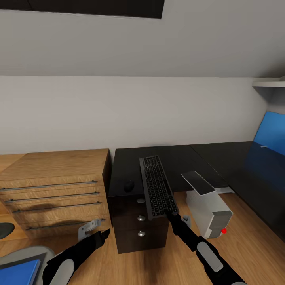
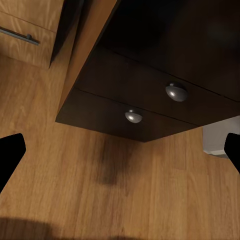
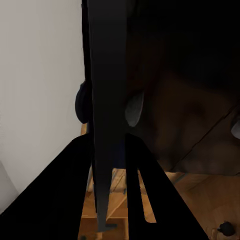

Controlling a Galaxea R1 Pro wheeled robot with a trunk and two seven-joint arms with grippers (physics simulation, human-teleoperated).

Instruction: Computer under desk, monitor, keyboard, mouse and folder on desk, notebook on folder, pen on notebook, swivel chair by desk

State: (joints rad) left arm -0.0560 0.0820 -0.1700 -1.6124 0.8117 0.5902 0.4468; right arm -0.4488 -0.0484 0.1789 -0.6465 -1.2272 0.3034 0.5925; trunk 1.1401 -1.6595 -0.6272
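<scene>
The slim grey keyboard [image 1: 157, 186] with dark keys points away from me over the front of the glossy black desk [image 1: 186, 156]. My right gripper [image 1: 168, 215] is shut on its near end. In the right wrist view the keyboard [image 3: 107, 95] shows edge-on between the black fingers [image 3: 65, 200]. A dark mouse [image 1: 129, 185] lies on the desk just left of the keyboard. The light-grey computer [image 1: 208, 210] with a red dot stands on the floor at the desk's inner corner. My left gripper [image 1: 105, 233] hangs open low over the floor. The blue folder [image 1: 18, 273] lies on the grey swivel chair [image 1: 27, 252] seat.
A dark drawer unit [image 1: 138, 229] with round knobs [image 2: 176, 92] stands under the desk. A low oak drawer unit [image 1: 55, 190] sits to its left. A blue panel [image 1: 272, 132] leans over the desk at far right, under a white shelf [image 1: 269, 84]. Wood-plank floor [image 2: 125, 200] lies below.
</scene>
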